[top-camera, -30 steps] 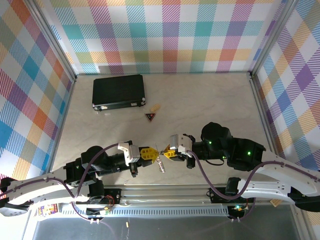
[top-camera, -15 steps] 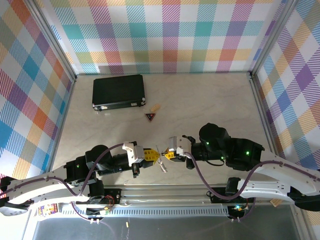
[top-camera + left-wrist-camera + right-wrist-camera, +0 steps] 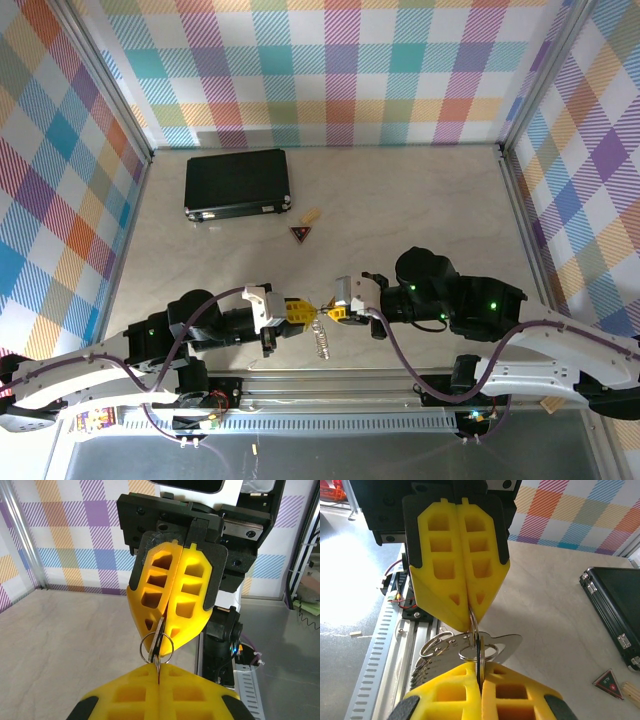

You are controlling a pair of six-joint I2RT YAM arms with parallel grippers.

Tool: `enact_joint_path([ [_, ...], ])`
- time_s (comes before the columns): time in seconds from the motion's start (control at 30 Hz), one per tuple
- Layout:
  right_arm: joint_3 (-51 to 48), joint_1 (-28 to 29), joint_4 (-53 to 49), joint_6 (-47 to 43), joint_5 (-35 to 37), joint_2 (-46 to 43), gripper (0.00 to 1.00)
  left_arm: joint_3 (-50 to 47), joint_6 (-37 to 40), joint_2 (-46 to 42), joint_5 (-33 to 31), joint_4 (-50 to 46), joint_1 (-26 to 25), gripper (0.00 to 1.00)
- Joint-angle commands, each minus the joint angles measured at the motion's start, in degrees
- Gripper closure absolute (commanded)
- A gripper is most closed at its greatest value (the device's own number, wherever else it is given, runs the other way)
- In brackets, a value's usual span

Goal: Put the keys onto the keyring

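Note:
Above the table's front edge my left gripper (image 3: 296, 311) and right gripper (image 3: 334, 311) meet tip to tip, both shut. In the left wrist view my left gripper (image 3: 159, 666) pinches the thin wire of the keyring (image 3: 172, 647), with the right gripper (image 3: 161, 639) facing it. In the right wrist view my right gripper (image 3: 479, 664) is shut on a thin flat dark-and-silver piece, seen edge-on, that passes through the keyring (image 3: 496, 650). The left gripper (image 3: 470, 616) holds a wire loop from the side. The silver keys (image 3: 453, 655) (image 3: 320, 340) hang beside the ring, toothed edges down, and dangle below both grippers.
A black case (image 3: 237, 182) lies at the back left, with a dark-red triangular trinket (image 3: 300, 234) and a tan piece (image 3: 312, 214) beside it. The metal rail (image 3: 330, 385) runs just under the grippers. Plaid walls close the table on three sides.
The keys have swung from a slant to hanging straight down and a little lower. Both grippers stayed shut and tip to tip, shifting only slightly.

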Motion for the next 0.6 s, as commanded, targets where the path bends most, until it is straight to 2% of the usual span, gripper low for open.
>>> enact_joint_path([
  [0.0, 2.1, 1.1, 2.9, -1.0, -1.3, 0.2, 1.00, -0.8, -0.6, -0.3, 1.4, 3.5, 0.2, 1.00],
  [0.57, 1.5, 2.1, 3.4, -2.5, -1.7, -0.8, 1.00, 0.7, -1.2, 1.6, 5.7, 2.3, 0.1, 1.00],
])
